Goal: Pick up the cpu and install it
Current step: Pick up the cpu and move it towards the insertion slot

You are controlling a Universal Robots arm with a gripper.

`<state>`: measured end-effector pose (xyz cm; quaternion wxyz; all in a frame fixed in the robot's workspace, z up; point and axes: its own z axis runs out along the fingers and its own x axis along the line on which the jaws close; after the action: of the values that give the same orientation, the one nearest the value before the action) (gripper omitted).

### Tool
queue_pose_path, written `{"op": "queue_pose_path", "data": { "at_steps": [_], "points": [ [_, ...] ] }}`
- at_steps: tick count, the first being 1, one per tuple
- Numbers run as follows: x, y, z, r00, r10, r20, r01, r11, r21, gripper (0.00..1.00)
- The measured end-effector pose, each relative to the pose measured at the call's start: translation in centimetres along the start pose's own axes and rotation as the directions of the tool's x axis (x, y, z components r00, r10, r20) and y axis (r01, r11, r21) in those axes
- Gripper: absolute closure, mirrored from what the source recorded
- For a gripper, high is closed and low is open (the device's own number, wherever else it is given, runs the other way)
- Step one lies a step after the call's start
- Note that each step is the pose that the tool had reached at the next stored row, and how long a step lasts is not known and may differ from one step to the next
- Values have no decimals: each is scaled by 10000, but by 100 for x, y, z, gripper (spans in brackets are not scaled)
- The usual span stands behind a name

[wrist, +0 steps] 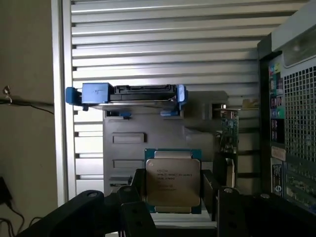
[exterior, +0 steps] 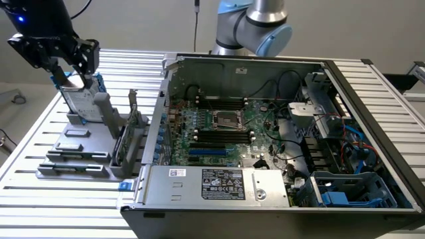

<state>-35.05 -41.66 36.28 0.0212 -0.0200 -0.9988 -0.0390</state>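
Note:
The cpu (wrist: pixel 173 180), a flat square chip with a silvery printed top and a blue-green edge, sits between my gripper's two dark fingers (wrist: pixel 137 190). My gripper (wrist: pixel 173 183) is shut on it at its sides. In the exterior view my gripper (exterior: pixel 68 74) hangs at the far left above the grey parts fixture (exterior: pixel 79 149), with the cpu (exterior: pixel 70 80) showing as a pale sliver between its fingers. The motherboard's cpu socket (exterior: pixel 226 119) lies in the open computer case (exterior: pixel 246 59), well off toward the exterior view's right of my gripper.
A silver hard drive with blue rails (exterior: pixel 83 102) stands upright in the fixture just under my gripper, seen edge-on as the hard drive (wrist: pixel 128 94) in the wrist view. Upright cards (exterior: pixel 131 132) stand in the fixture, at its side nearest the case. A slatted metal table (exterior: pixel 40 199) carries everything.

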Motion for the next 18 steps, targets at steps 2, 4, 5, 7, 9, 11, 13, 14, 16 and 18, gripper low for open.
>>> {"op": "queue_pose_path", "data": {
  "at_steps": [2,4,5,7,9,11,13,14,16,18],
  "points": [
    [-88,11,-92,10000,1,0,-1,10000,-2,45],
    [-176,21,-179,10000,1,0,-1,10000,-3,45],
    [-219,26,-219,10000,0,1,0,10000,-4,45],
    [-307,35,-285,10000,0,-1,0,10000,-3,45],
    [-396,41,-320,10000,1,-3,-1,10000,-2,45],
    [-485,45,-336,10000,0,-6,0,10000,-3,45],
    [-577,50,-346,10000,2,-11,-2,10000,-2,45],
    [-622,52,-350,10000,2,-14,-2,10000,-2,45],
    [-713,56,-357,10000,2,-21,-2,10000,-1,45],
    [-803,60,-363,10000,2,-26,-2,10000,-1,45]
  ]
}}
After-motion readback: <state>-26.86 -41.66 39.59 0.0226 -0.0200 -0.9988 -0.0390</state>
